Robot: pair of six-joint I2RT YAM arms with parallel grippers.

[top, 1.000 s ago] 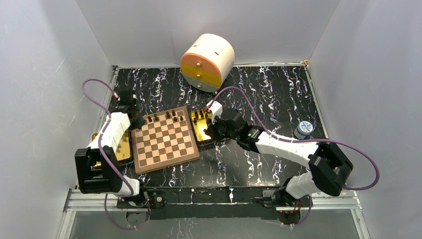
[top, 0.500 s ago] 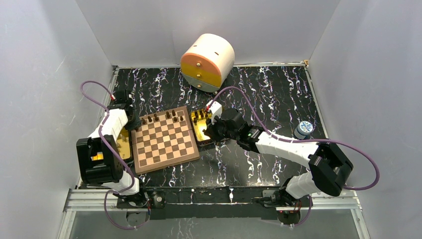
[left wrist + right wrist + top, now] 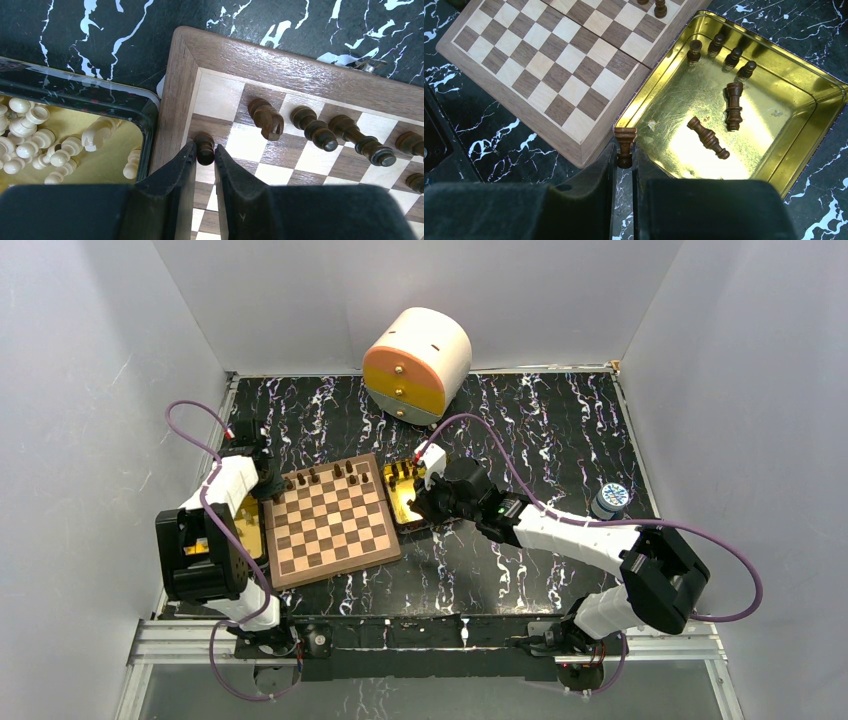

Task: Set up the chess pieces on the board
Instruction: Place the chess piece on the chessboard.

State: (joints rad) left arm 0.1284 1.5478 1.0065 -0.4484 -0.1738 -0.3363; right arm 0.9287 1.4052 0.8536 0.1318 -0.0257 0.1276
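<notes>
Where pawn (image 3: 205, 148) hugs board (image 3: 172, 100) edge — tin (image 3: 80, 90) crowds alongside.

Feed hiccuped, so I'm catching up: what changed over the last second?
The left arm shifted slightly: its elbow swung toward the board and the left gripper, shut on a round-topped dark piece, settled by the board's far left corner. Nothing grabbed or released. The right gripper, shut on a flat-topped dark piece at the gold tin's rim, and the standing pieces stayed put.

You get free passage over the near rows of the board (image 3: 335, 535); dark pieces (image 3: 312, 129) crowd its far rows, and the left tin (image 3: 75, 95) and right tin (image 3: 804, 130) hug its sides.
</notes>
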